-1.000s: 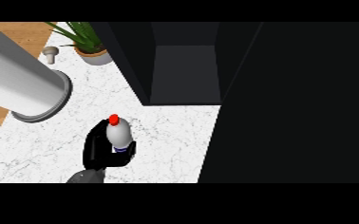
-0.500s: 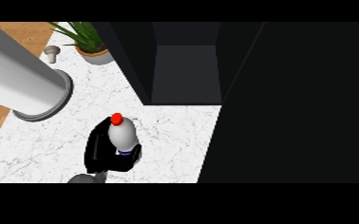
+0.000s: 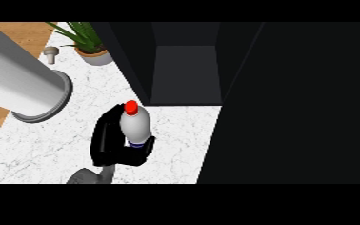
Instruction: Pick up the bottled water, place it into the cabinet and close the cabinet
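The bottled water is a white bottle with a red cap and stands upright over the marble counter. My left hand is shut on it from its left side, the thumb wrapped across the bottle's near side. Bottle and hand sit just in front of the open dark cabinet, near its lower left corner. The cabinet's door stands open as a wide black panel on the right. My right hand does not show.
A large grey cylinder lies at the left edge. A potted plant and a small grey knob-shaped thing stand at the back left. The open door blocks off the right half of the view.
My left hand has carried the bottle up and to the right, closer to the cabinet's opening. The cabinet and its door have not moved.
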Controlling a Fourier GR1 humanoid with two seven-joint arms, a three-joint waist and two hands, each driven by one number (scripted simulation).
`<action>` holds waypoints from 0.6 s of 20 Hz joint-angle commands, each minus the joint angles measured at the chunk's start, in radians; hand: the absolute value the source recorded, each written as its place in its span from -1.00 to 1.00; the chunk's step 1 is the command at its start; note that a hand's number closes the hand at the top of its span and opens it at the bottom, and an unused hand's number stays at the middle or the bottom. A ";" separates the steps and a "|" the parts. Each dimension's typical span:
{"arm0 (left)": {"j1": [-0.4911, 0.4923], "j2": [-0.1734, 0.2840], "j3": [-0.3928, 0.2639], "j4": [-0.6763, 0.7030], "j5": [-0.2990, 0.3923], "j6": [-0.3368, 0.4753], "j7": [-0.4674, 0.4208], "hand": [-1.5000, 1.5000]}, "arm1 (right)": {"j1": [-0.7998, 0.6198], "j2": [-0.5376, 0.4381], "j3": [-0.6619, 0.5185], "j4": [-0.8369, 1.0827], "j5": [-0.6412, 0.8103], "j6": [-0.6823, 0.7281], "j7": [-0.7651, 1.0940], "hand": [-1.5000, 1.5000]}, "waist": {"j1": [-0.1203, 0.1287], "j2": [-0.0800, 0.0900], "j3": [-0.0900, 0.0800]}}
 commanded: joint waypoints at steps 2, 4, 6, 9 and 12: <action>-0.035 -0.039 -0.019 -0.057 -0.069 0.092 0.054 1.00 | 0.037 -0.030 0.035 -0.178 0.123 -0.014 0.093 -1.00 | -0.005 0.000 -0.001; -0.115 -0.109 -0.044 -0.048 -0.114 0.170 0.093 1.00 | 0.058 -0.054 -0.036 -0.104 0.012 0.010 -0.030 -1.00 | -0.006 0.003 0.001; -0.130 -0.086 -0.035 -0.123 -0.108 0.190 0.193 1.00 | 0.057 -0.042 0.028 -0.133 0.097 -0.004 0.024 -1.00 | -0.004 0.000 0.000; -0.245 -0.087 0.046 -0.029 -0.119 0.163 0.235 1.00 | 0.019 0.012 0.045 -0.043 0.094 -0.005 -0.004 -1.00 | -0.002 0.003 0.000; -0.243 -0.144 0.028 -0.026 -0.163 0.175 0.209 1.00 | 0.033 -0.015 -0.007 -0.075 0.057 0.005 0.002 -1.00 | 0.000 0.003 0.000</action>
